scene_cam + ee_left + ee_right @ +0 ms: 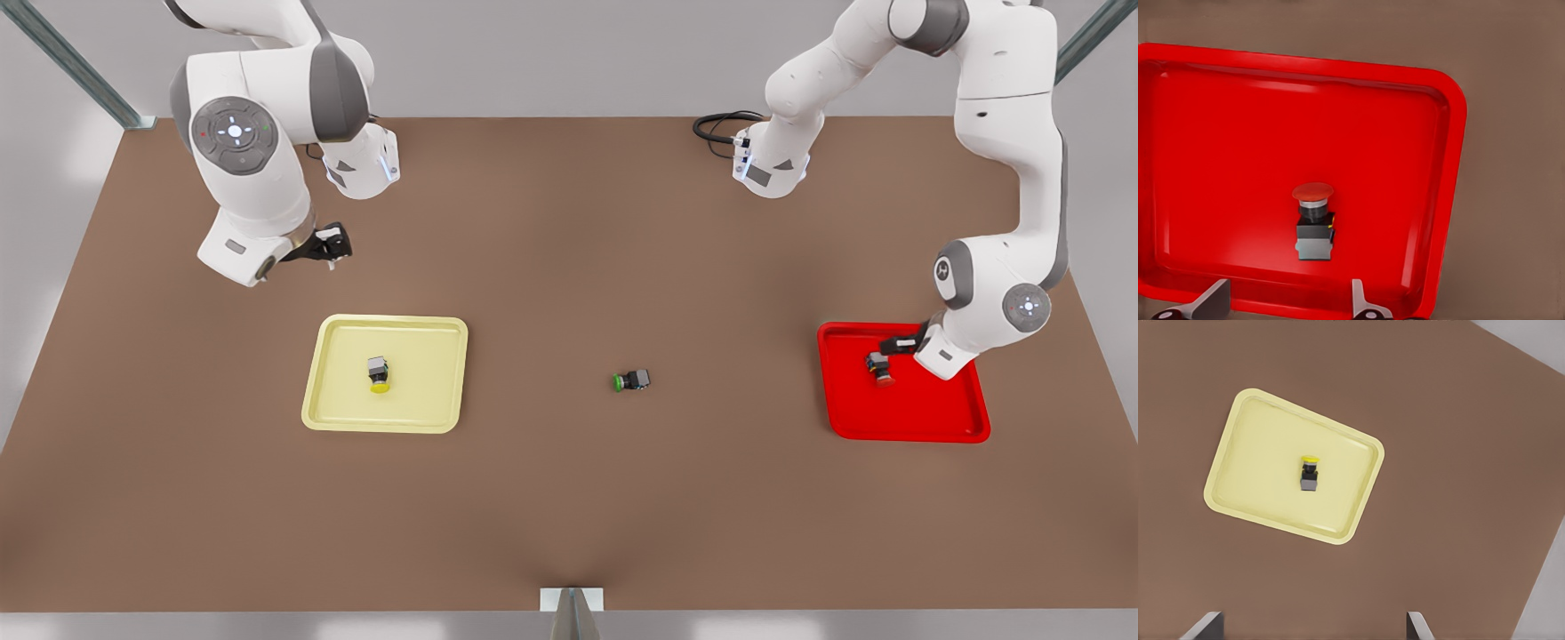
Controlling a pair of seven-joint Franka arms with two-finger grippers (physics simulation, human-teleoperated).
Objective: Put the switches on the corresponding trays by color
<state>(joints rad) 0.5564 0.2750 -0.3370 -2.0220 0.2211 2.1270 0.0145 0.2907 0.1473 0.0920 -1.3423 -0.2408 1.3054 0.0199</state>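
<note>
The red-capped switch lies on the red tray, matching its colour, with the left gripper just above it, jaws spread and released. The yellow-capped switch rests on the pale yellow tray. At the tray's 11 o'clock, the right gripper waits, jaws apart. The green-capped switch lies on the table, having no tray.
</note>
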